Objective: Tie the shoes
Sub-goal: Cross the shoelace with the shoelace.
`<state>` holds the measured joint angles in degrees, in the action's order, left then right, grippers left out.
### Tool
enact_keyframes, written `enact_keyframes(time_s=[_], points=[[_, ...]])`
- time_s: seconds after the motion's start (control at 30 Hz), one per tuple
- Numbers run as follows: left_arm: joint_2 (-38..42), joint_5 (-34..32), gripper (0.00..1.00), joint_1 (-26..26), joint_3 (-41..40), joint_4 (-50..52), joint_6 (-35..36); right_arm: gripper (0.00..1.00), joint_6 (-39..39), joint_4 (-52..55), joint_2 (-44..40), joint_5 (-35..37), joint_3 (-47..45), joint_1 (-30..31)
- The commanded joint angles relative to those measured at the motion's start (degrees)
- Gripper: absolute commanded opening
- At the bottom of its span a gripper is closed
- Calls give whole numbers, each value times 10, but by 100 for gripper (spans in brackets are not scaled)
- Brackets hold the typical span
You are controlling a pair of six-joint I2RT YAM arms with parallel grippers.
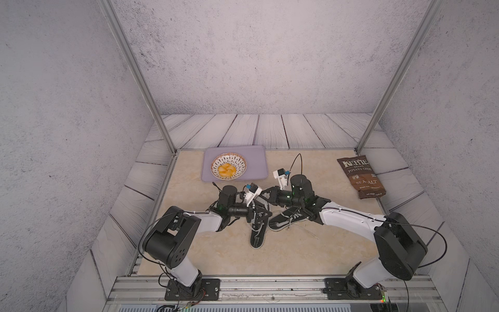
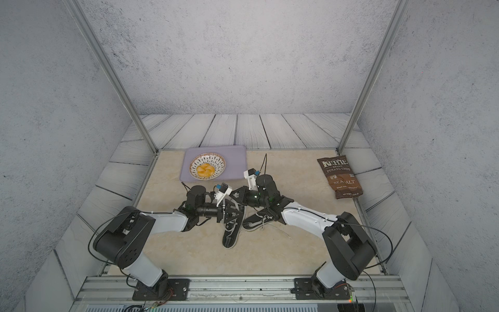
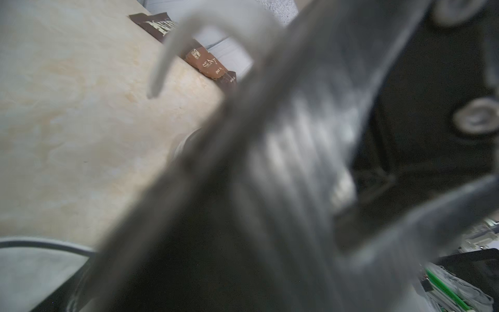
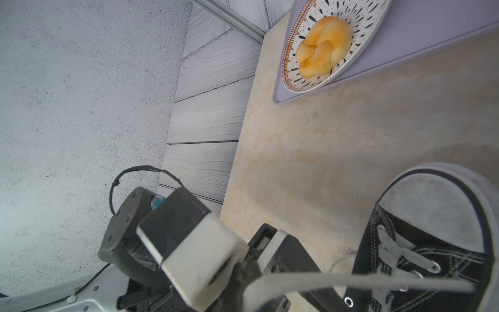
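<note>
Seemingly early: your shoes (image 1: 256, 239) near the tray (image 1: 256, 162) show loose laces (image 4: 364, 281); left gripper (image 1: 259, 217) spread, right gripper (image 1: 266, 195) pinched closed.

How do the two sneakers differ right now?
The left sneaker runs front to back, toe cap toward the purple tray; the right sneaker lies crosswise. The left gripper hangs over the left sneaker's laces; the right sneaker's lacing shows, with a loose lace trailing beside it. Both are black canvas with white soles and laces.
</note>
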<state>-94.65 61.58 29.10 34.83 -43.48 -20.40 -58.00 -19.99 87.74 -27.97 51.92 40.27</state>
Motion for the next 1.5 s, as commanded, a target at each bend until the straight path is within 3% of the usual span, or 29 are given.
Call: enact_keyframes(time_s=[0.0,0.17,0.47,0.67,1.03,1.27,1.47], points=[[-17,44,60,12,8,-12,12,0,24,12,-26,1,24,-8],[-25,51,55,13,7,7,20,0,30,17,-30,-2,33,-27],[-33,56,32,15,11,46,41,0,30,23,-39,-11,40,-59],[3,-13,38,14,-15,16,45,0,40,40,-60,3,21,-65],[-45,22,52,25,40,71,70,0,25,31,-66,-7,25,-64],[-57,5,52,28,40,52,70,0,17,30,-65,-5,23,-65],[-40,-13,16,23,13,13,47,0,28,35,-51,11,12,-74]])
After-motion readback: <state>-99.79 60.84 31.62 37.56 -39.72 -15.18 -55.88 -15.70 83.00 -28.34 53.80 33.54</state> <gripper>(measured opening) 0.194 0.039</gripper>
